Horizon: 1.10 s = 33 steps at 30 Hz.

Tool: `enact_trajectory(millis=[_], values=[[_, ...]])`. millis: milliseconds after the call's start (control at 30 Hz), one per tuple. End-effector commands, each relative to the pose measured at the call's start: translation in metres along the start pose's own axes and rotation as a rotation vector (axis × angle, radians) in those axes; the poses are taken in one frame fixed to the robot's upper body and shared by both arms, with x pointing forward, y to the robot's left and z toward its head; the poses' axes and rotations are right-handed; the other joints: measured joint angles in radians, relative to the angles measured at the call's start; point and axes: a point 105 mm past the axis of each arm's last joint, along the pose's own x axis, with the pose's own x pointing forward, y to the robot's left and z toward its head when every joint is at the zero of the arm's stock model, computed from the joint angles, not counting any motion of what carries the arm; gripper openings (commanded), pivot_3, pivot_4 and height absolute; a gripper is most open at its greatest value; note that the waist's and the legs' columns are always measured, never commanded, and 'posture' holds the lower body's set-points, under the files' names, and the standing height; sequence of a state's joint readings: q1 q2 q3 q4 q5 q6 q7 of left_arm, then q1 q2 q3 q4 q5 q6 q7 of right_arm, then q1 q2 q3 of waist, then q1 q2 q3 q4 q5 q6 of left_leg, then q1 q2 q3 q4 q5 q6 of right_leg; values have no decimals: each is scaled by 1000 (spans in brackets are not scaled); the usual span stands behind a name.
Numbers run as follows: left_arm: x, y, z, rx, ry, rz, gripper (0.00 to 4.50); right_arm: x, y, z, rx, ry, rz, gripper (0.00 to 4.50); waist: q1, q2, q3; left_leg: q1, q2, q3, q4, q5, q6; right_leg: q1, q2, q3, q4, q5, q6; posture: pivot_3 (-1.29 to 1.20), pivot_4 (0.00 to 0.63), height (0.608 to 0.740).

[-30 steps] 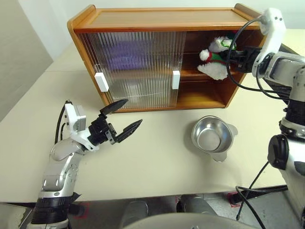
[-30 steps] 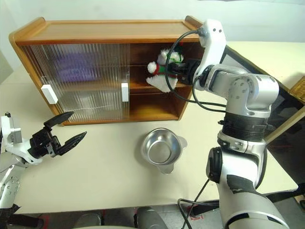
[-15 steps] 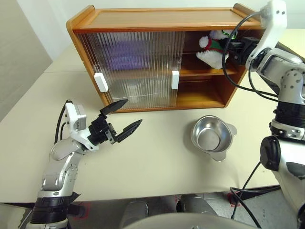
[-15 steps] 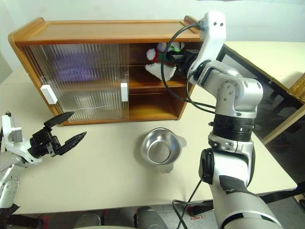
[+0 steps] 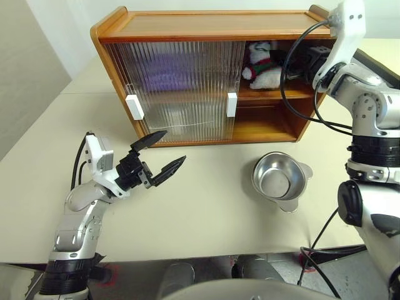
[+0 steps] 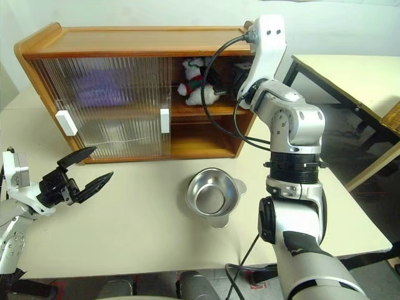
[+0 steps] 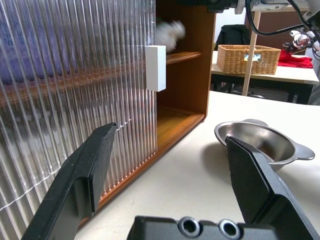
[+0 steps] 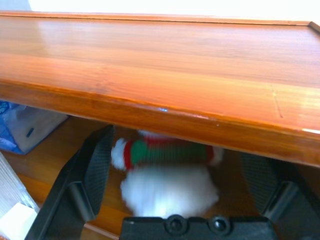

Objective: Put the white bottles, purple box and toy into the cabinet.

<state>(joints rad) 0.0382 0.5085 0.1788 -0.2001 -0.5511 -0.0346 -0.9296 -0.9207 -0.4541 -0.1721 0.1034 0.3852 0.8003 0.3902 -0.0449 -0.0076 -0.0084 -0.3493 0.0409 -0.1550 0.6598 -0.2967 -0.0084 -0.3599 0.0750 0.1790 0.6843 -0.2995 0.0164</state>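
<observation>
The toy (image 5: 261, 65), white plush with a red-and-green scarf, rests on the middle shelf in the open right part of the cabinet (image 5: 206, 25). My right gripper (image 8: 175, 150) is under the cabinet's top board, open, its fingers (image 8: 95, 170) wide apart with the toy (image 8: 170, 185) loose just beyond them. The purple box (image 5: 165, 65) shows as a purple blur behind the ribbed doors, and its end (image 8: 27, 127) shows on the same shelf. The white bottles are hidden. My left gripper (image 5: 175, 145) hangs open and empty over the table in front of the doors.
A shiny metal bowl (image 5: 278, 178) sits on the cream table (image 5: 206, 212) in front of the cabinet's open part. Both sliding doors, with white handles (image 5: 230, 104), cover the left and middle. A second table (image 6: 337, 69) stands to the right, with a wicker basket (image 7: 249, 57) beyond.
The right gripper has opened and let go of the toy, which now sits further left on the shelf. The left arm has not moved.
</observation>
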Motion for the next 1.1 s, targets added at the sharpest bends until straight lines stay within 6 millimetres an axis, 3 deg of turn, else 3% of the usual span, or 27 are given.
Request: enact_trajectory(millis=[33, 300, 400, 467, 533, 667, 733, 967, 1100], values=[[4, -4, 1, 6, 3, -20, 4500, 0, -3, 2, -21, 0, -7, 4470, 0, 0, 0, 0, 0, 0, 0, 0, 0, 0, 0, 0, 0, 0, 0, -45, 0, 740], [8, -4, 4, 9, 2, -26, 4500, -14, 4, -8, 0, 76, 100, 4470, 1, 0, 0, 0, 0, 0, 0, 0, 0, 0, 0, 0, 0, 0, 0, -47, 0, 740], [7, -4, 4, 10, 4, -23, 4500, -45, 15, -22, 52, 204, 287, 4470, 13, -1, 0, 0, -1, 0, 0, 1, -2, 3, 0, 0, -1, -2, 2, -41, 0, 740], [5, -4, 4, 7, 7, -22, 4500, -80, 23, -35, 62, 323, 445, 4470, 22, -1, 0, -1, -2, 1, 1, 1, -3, 4, 0, 1, -1, -4, 3, -40, 1, 740], [3, -4, 4, 6, 10, -22, 4500, -112, 14, -53, 94, 465, 495, 4470, 34, -2, 0, -1, -3, 1, 2, 7, -17, 6, 0, 2, -1, -8, 3, -41, 3, 740], [4, -4, 3, 4, 9, -23, 4500, -145, -13, -79, 211, 592, 424, 4470, 32, -3, 0, 1, -4, 3, 2, 6, -18, 9, 0, 2, 0, -14, -4, -52, 7, 740], [4, -5, 2, 2, 8, -26, 4500, -156, -20, -91, 284, 617, 391, 4470, 28, -4, 1, 2, -3, 4, 2, 6, -17, 10, 0, 2, 0, -17, 0, -52, 7, 740], [5, -8, 0, -2, 15, -41, 4500, -174, -50, -143, 511, 651, 180, 4470, 23, -5, 1, 4, -4, 6, 5, 1, -5, 12, 0, 3, 0, -15, 4, -55, 9, 740], [5, -9, 0, -1, 19, -45, 4500, -177, -53, -162, 649, 648, 110, 4470, 22, -4, 1, 5, -3, 6, 6, 1, -4, 12, 0, 3, 0, -13, 4, -53, 7, 740]])
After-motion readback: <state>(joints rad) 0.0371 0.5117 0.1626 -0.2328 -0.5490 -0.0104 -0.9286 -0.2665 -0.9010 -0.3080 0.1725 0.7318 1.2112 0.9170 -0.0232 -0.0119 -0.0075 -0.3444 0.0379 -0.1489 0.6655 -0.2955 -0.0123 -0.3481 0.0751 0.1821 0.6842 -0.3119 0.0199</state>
